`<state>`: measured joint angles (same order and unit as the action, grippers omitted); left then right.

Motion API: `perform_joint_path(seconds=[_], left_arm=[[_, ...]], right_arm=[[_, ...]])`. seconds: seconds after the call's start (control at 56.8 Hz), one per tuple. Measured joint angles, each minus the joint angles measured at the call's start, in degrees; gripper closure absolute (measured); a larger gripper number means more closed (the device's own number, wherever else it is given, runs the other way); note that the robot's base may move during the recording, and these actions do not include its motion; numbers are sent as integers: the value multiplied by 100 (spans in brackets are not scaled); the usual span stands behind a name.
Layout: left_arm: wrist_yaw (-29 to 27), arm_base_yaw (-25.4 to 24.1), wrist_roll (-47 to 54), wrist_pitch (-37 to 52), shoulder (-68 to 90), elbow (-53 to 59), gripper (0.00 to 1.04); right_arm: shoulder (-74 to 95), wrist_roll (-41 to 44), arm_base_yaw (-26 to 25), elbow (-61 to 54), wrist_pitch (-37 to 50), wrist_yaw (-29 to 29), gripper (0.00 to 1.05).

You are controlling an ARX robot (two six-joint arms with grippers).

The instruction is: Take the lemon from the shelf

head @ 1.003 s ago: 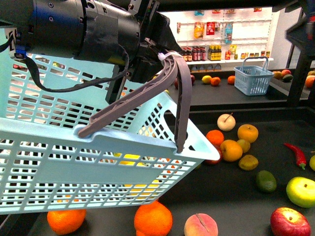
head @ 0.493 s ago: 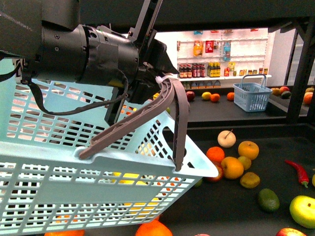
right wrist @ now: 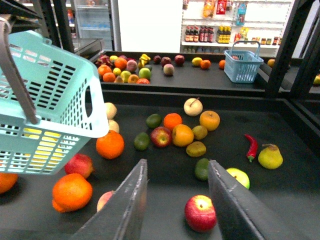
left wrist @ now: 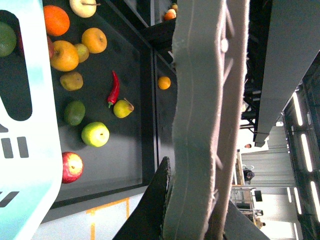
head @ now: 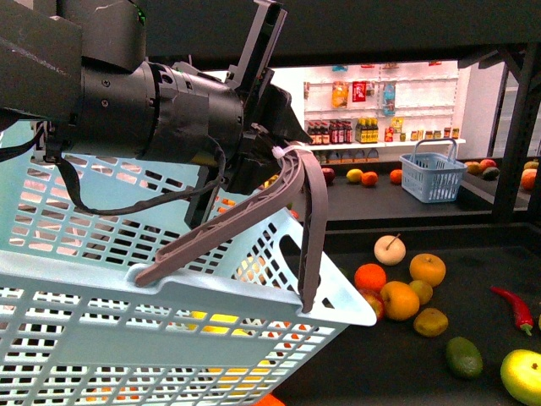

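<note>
On the black deck of the shelf (right wrist: 300,195), among loose fruit, the lemon (right wrist: 196,149) is judged to be the dull-yellow oval fruit, though its identity cannot be fully settled from these views. It lies just beside an orange-yellow fruit (right wrist: 182,135) and a small yellow-green fruit (right wrist: 200,132); whether they touch cannot be told. A dark green fruit (right wrist: 202,169) lies near it on the robot's side, apart from it.

Such a fruit is expected to be light and firm, with a waxy rind that may slip a little under hard pads. Being rounded, it is likely to roll if nudged from one side. It is not thought fragile, so a moderate squeeze should be tolerated. A hold across its short waist, taken from above, is judged best, with the fingers set down on its freer sides and away from the crowding neighbours.

The right gripper (right wrist: 177,165) is held above the deck short of the lemon, its fingers spread with nothing between them. The left gripper (head: 269,144) is clamped on the grey handle (head: 308,220) of a pale blue basket (head: 101,321), which hangs tilted over the deck. Yellow shapes (head: 215,320) are glimpsed through its slots, but what they are cannot be told.
</note>
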<state>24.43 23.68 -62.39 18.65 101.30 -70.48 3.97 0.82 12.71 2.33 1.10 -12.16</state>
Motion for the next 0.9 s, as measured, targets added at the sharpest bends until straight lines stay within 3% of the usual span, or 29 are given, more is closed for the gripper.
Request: perform_joint_path(seconds=[0.158, 0.194, 0.299, 0.669, 0.862, 0.898], left_arm=[[-2, 0, 9, 0, 0, 0, 96], [-4, -4, 4, 0, 0, 0, 96], [4, -4, 4, 0, 0, 0, 96], [2, -4, 4, 0, 0, 0, 96], [-2, -4, 7, 0, 0, 0, 96], [-223, 7, 24, 138, 0, 13, 96]], right_arm=[[-284, 0, -404, -144, -50, 476, 102], [-321, -11, -723, -144, -87, 925, 102], [-358, -20, -1200, -144, -109, 1141, 102], [-365, -20, -1248, -144, -111, 1200, 102], [-365, -20, -1248, -144, -111, 1200, 72], [-365, -20, -1248, -144, -111, 1200, 65]])
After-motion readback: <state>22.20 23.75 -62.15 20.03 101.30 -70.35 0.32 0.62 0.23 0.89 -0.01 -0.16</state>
